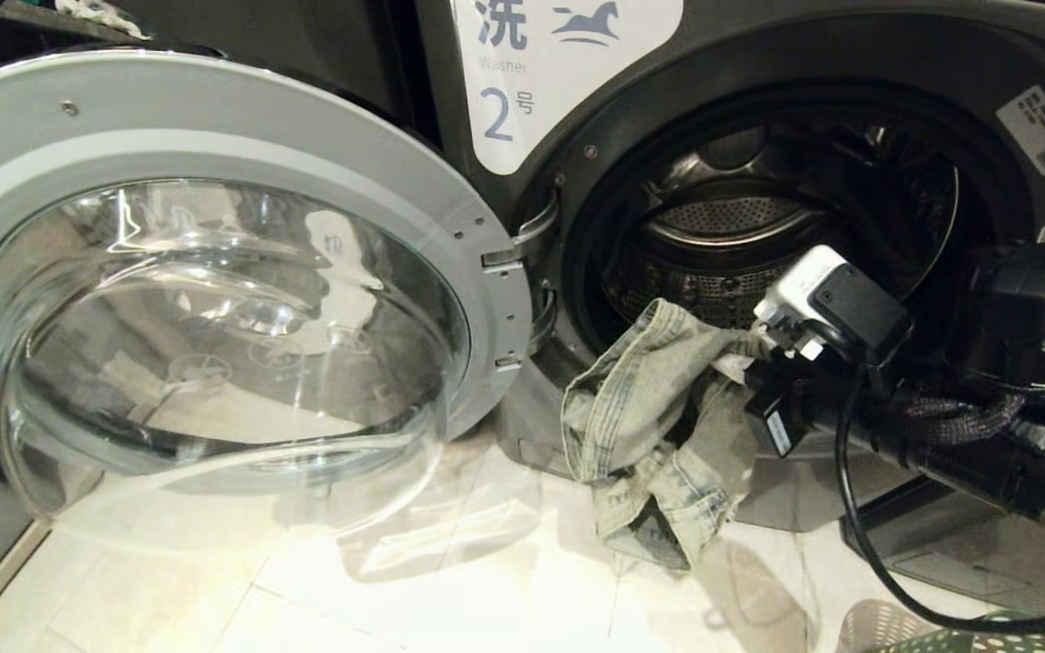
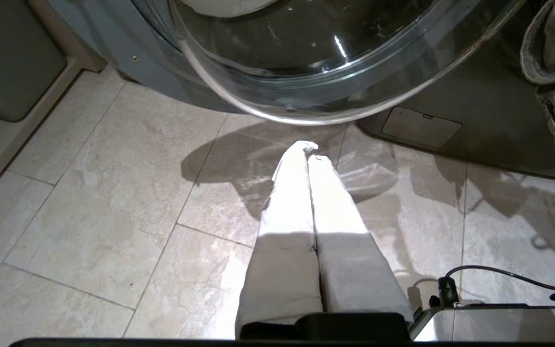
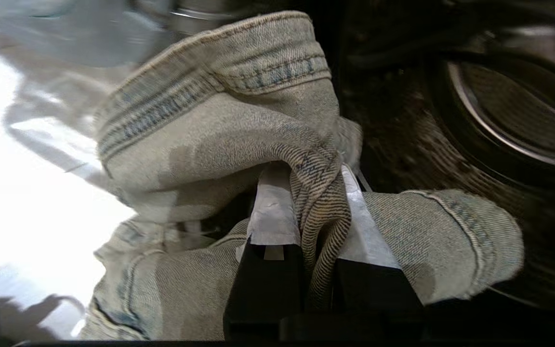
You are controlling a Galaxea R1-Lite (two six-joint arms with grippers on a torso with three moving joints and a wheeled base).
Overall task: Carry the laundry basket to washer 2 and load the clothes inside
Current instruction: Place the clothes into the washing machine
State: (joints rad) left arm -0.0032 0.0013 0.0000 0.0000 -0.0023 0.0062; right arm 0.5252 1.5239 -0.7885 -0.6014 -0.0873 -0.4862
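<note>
You are looking at washer 2 [image 1: 849,54], a dark grey front-loader whose white label bears a blue horse and the numeral 2. Its round door [image 1: 214,299] stands swung wide to the left: a pale grey plastic ring around a deep, bulging bowl of clear glass that catches reflections. Behind the black rubber gasket you can see the perforated steel drum [image 1: 731,218].

Your right gripper [image 1: 745,349] reaches in from the right at the lower lip of the opening, and its jaws are clamped on a fold of the faded denim garment [image 1: 659,426]. In the right wrist view, the white-taped fingers [image 3: 272,212] pinch a ribbed, stitched seam between them. The denim is coarse, grey-blue, with thick hems; most of it hangs limp outside the drum, down the washer's front toward the pale marbled floor tiles [image 1: 305,580].

Your left gripper [image 2: 307,147] hangs low over the tiles just beneath the glass door, jaws pressed together and holding nothing.

A sliver of the laundry basket [image 1: 985,642], green with round holes, shows at the near right edge.
</note>
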